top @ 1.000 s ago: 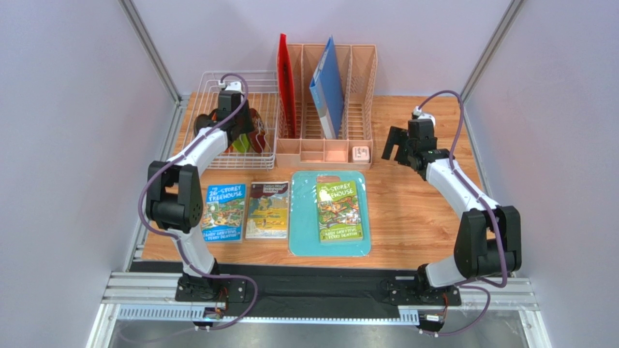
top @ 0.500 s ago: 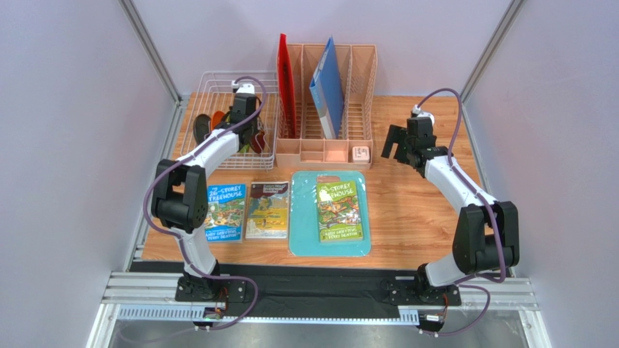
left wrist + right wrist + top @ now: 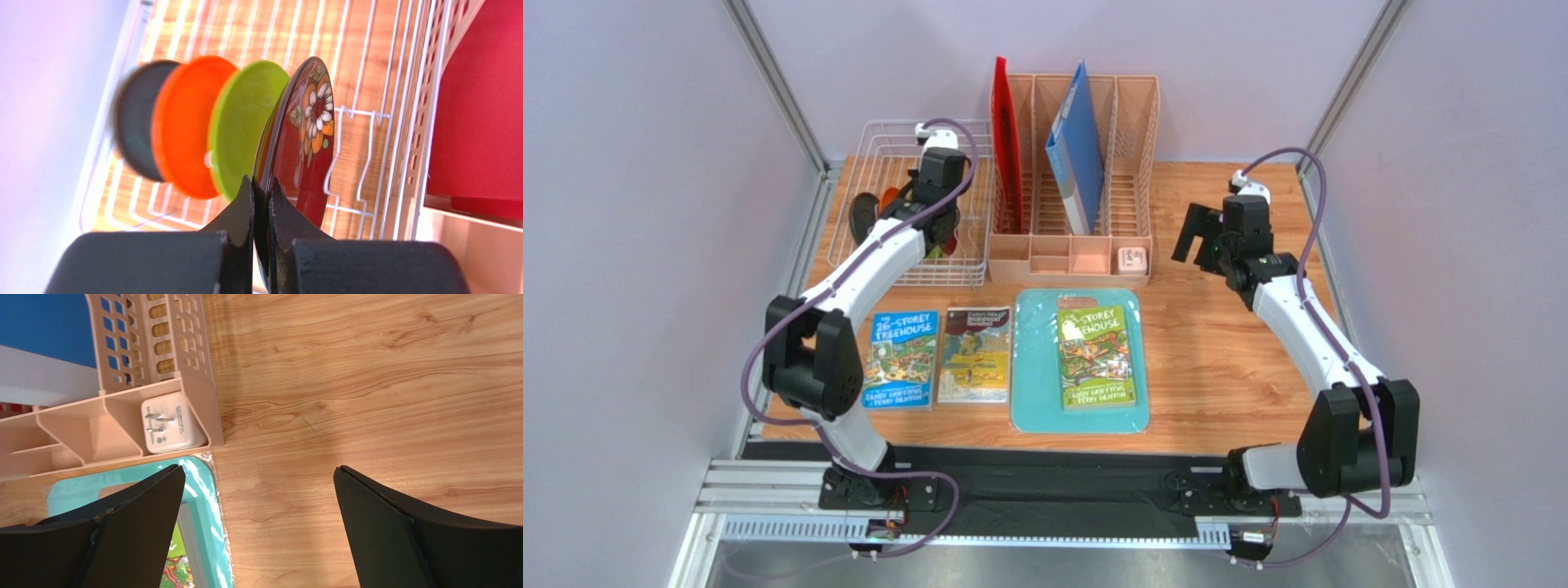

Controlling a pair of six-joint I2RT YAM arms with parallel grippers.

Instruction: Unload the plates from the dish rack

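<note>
Wooden tabletop (image 3: pixel 1222 355): left hand (image 3: pixel 261 184) pinches the red plate (image 3: pixel 307 141) by its rim in the rack (image 3: pixel 885 147); lift straight up, clear of the green plate (image 3: pixel 242 122)

White arms (image 3: pixel 879 255), black joints (image 3: pixel 817 358), purple cables (image 3: pixel 955 123); left gripper (image 3: pixel 261 181) and right gripper (image 3: pixel 259 470) matte black.

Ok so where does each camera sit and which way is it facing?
Top external: above and behind the arms, looking down on the table; both arms show.
Left wrist: faces into the dish rack; left gripper shut on the dark red plate.
Right wrist: faces down beside the organizer; right gripper open.
Shared: top also shows rack and organizer.
</note>
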